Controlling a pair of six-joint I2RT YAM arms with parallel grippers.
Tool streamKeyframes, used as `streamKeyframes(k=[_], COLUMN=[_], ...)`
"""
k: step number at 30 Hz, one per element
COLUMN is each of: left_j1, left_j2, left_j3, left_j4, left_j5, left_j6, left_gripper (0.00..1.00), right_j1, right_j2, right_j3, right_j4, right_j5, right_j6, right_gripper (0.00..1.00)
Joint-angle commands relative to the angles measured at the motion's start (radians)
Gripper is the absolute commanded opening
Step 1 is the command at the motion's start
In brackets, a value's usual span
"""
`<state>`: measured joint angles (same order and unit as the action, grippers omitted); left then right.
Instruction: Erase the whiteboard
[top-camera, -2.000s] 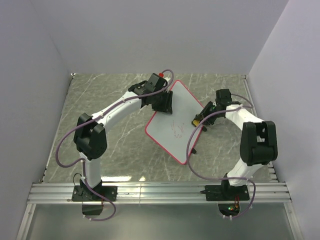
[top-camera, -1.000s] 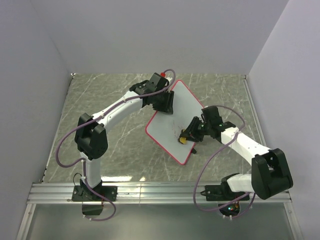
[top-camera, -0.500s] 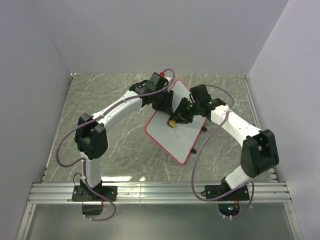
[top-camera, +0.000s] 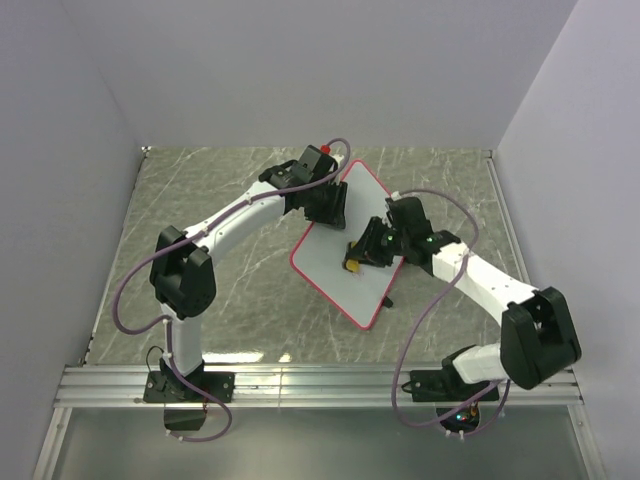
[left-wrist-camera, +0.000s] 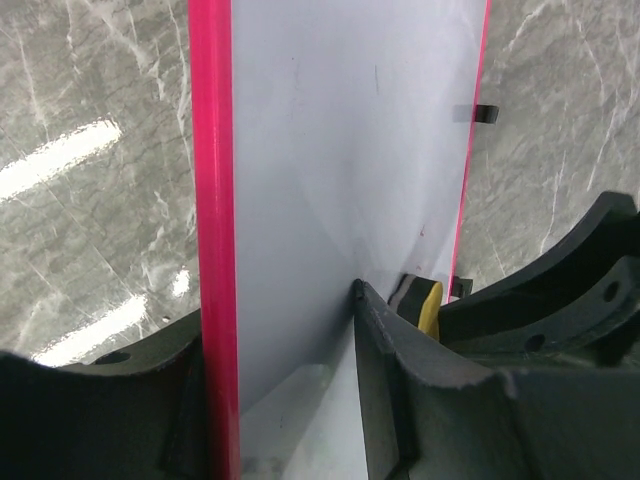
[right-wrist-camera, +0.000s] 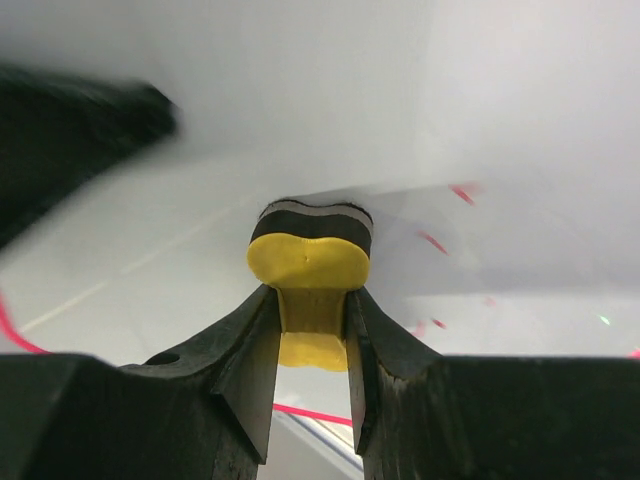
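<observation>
While the whiteboard (top-camera: 335, 272) looks thin, stiff and light, its glossy face is likely slippery, so my judgement is that the pink frame at an edge is the safest place to grip it. From the top view it sits diamond-wise on the table (top-camera: 220, 200), right of the middle and nearer the far edge, with 1 corner pointing at the near edge. The left gripper (top-camera: 330, 205) clamps its far-left edge, and the right gripper (top-camera: 362, 250) hangs over the board's middle, carrying a yellow eraser (top-camera: 352, 265) that meets the face.

Through the left wrist camera, the left gripper (left-wrist-camera: 285, 385) is closed narrowly on the whiteboard (left-wrist-camera: 340, 150), 1 finger behind the frame (left-wrist-camera: 212, 200) and 1 on the white side. The eraser (left-wrist-camera: 430, 305) shows near the opposite edge, and a black foot (left-wrist-camera: 484, 113) juts from that edge.

Seen by the right wrist camera, the right gripper (right-wrist-camera: 310, 330) pinches the eraser (right-wrist-camera: 308, 262) at its waist, with its dark pad pressed flat to the whiteboard (right-wrist-camera: 400, 120). Faint red marks (right-wrist-camera: 432, 241) lie just to the right of the eraser, so wiping looks unfinished.
</observation>
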<state>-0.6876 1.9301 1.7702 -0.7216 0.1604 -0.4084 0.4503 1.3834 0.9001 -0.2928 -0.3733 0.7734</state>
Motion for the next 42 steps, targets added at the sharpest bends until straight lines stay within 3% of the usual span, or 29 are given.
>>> streamKeyframes(k=[1, 25, 33, 42], left_j1=[-0.072, -0.072, -0.072, -0.072], left_j2=[0.043, 0.043, 0.047, 0.049], left_j3=[0.028, 0.034, 0.026, 0.018], left_j4=[-0.101, -0.107, -0.099, -0.099], left_j5=[0.01, 0.013, 0.022, 0.024], left_j6=[0.082, 0.091, 0.086, 0.076], left_gripper=[0.0, 0.0, 0.0, 0.0], right_j1=[0.03, 0.027, 0.039, 0.148], right_j2=[0.013, 0.0, -0.027, -0.05], right_j3=[-0.127, -0.228, -0.176, 0.031], right_j4=[-0.034, -0.244, -0.166, -0.147], right_j5=[0.079, 0.356, 0.231, 0.136], right_j6=[-0.059, -0.056, -0.083, -0.095], right_gripper=[0.0, 0.0, 0.0, 0.0])
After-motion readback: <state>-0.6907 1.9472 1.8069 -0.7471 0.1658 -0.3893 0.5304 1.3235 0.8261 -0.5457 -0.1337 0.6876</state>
